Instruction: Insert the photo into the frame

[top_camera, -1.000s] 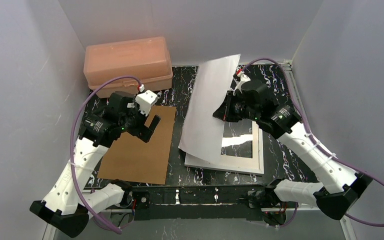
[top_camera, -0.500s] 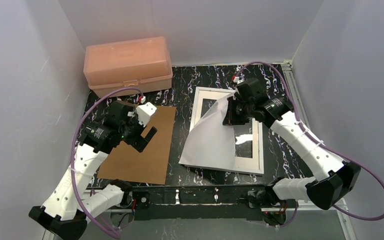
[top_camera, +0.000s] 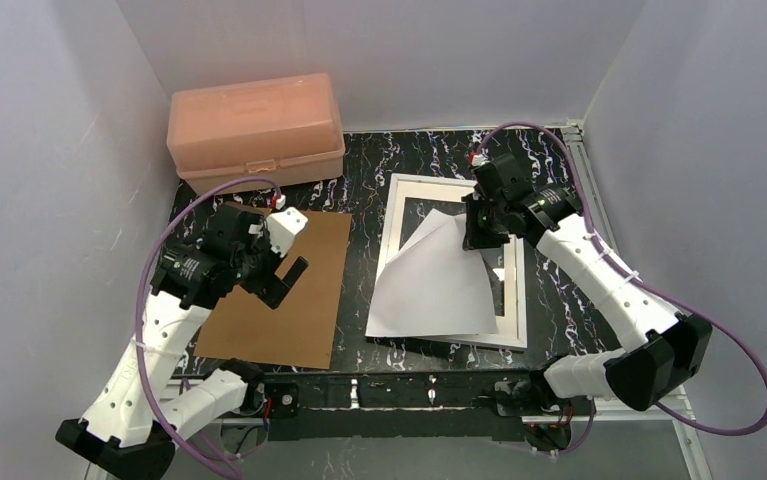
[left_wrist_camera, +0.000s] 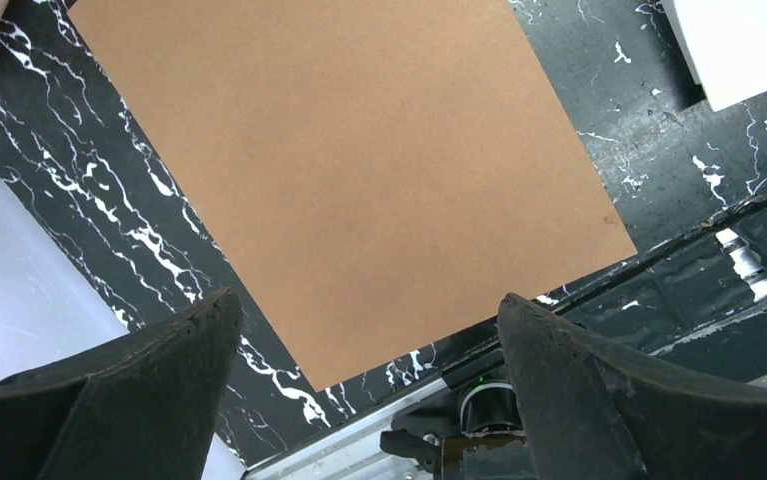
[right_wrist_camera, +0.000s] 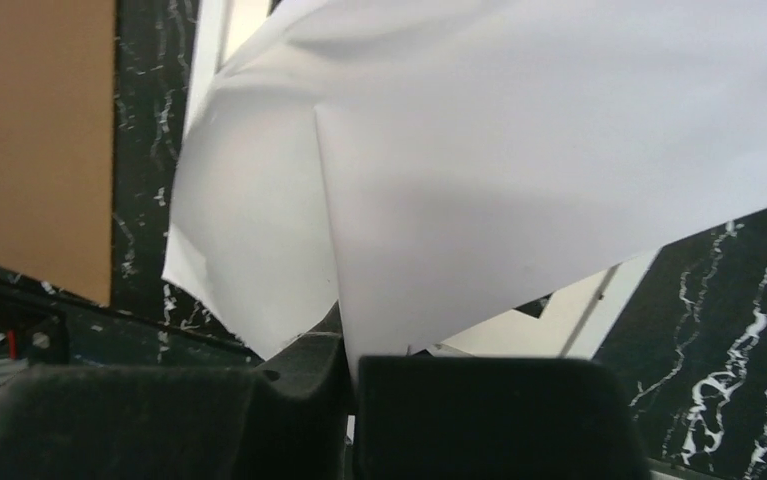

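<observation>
The right gripper is pinching the right edge of the photo, which is lying white side up, bowed and askew, across the frame toward the table's right edge. The left gripper is hovering with its jaws spread wide above the brown cardboard near the left edge.

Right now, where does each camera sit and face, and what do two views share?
Top external: above and behind, looking down; left arm and right arm show whole.
Left wrist: looks down past the open left gripper at the flat brown cardboard board.
Right wrist: looks along the right gripper, shut on the white-backed rectangular photo.
Shared: both wrist views show the board.
</observation>
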